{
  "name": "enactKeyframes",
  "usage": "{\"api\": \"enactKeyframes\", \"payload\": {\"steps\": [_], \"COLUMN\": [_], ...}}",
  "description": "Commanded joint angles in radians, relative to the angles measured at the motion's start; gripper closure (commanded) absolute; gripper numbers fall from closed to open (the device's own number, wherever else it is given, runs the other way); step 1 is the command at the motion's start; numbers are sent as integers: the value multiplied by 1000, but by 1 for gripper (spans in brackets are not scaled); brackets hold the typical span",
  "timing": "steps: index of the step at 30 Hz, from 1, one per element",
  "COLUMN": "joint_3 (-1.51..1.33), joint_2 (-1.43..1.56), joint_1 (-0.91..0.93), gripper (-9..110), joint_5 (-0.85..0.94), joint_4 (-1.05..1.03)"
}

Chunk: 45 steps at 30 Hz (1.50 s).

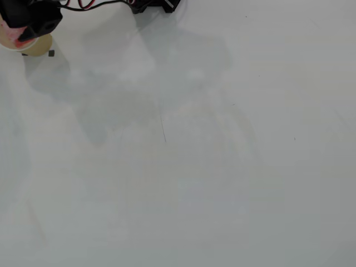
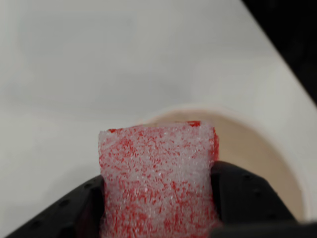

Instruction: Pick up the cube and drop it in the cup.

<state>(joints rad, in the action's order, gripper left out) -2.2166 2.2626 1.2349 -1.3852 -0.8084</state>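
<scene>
In the wrist view the red cube (image 2: 157, 181), scuffed white on its faces, fills the lower middle, pinched from both sides by the black fingers (image 2: 247, 196) of my gripper (image 2: 158, 203), which is shut on it. Right behind and below the cube lies the cup (image 2: 257, 148), its white rim and cream inside showing, so the cube hangs over the near part of its mouth. In the overhead view the cup (image 1: 38, 45) sits at the far top left corner, mostly covered by the black arm head (image 1: 33, 19); the cube shows there only as a red speck (image 1: 23, 38).
A white table (image 1: 194, 167) takes up nearly all of the overhead view. A tiny dark speck (image 1: 51, 53) lies beside the cup. The arm's black base and red wires (image 1: 153, 5) sit at the top edge. A dark area beyond the table edge (image 2: 292, 34) shows in the wrist view.
</scene>
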Motion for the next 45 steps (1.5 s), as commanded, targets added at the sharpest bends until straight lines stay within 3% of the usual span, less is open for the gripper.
{"api": "enactKeyframes", "payload": {"steps": [1, 45], "joint_3": [181, 133], "joint_2": [3, 11], "joint_1": [20, 37], "gripper": [98, 98], "joint_5": [-12, -15], "joint_4": [38, -46]}}
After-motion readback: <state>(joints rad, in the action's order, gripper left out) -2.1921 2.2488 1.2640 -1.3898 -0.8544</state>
